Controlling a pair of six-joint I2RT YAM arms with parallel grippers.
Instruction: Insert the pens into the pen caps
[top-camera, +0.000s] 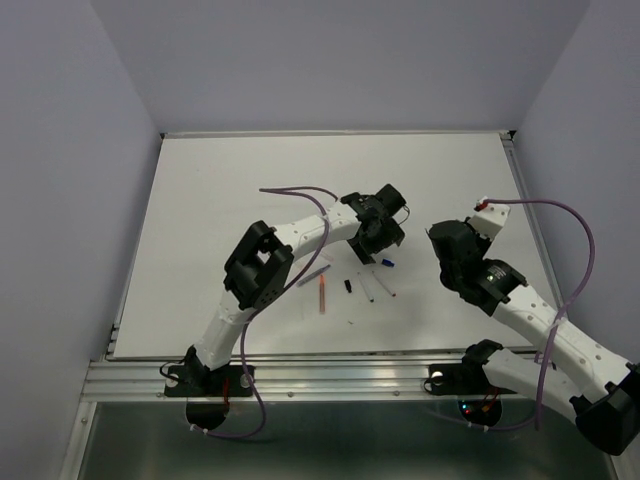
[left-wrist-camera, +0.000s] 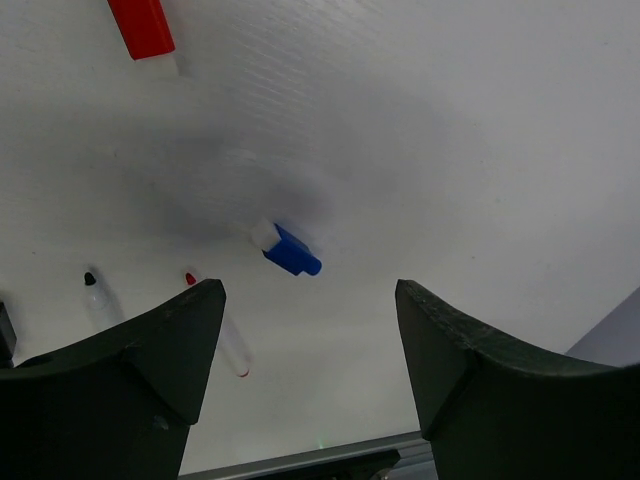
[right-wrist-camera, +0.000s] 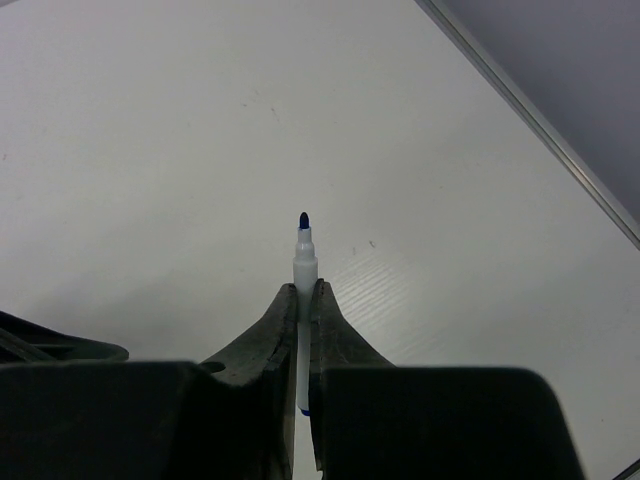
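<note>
A: Where's the blue cap (left-wrist-camera: 292, 250)?
B: Flat on the tabletop (left-wrist-camera: 480, 120), just ahead of the left end effector (left-wrist-camera: 308, 300), approx. centred in the gap betw. its fingers and touching neither. Pale bit at one end.
A: Left end effector state?
B: Fingers wide apart, nothing betw. them.
A: Anything else nr it?
B: Red cap (left-wrist-camera: 142, 27) well ahead, off to the view's left. Two uncapped white pens by the finger on that side: black-tip pen (left-wrist-camera: 95, 293) and red-tip pen (left-wrist-camera: 233, 348).
A: Right side?
B: Right end effector (right-wrist-camera: 303, 295) clamped tight on a blue-tip pen (right-wrist-camera: 304, 262), tip poking fwd past the fingertips.
A: Rest?
B: Top view: orange pen (top-camera: 322, 295) & grey pen (top-camera: 314, 275) lie nr each other, back from the left end effector toward its arm's base.
</note>
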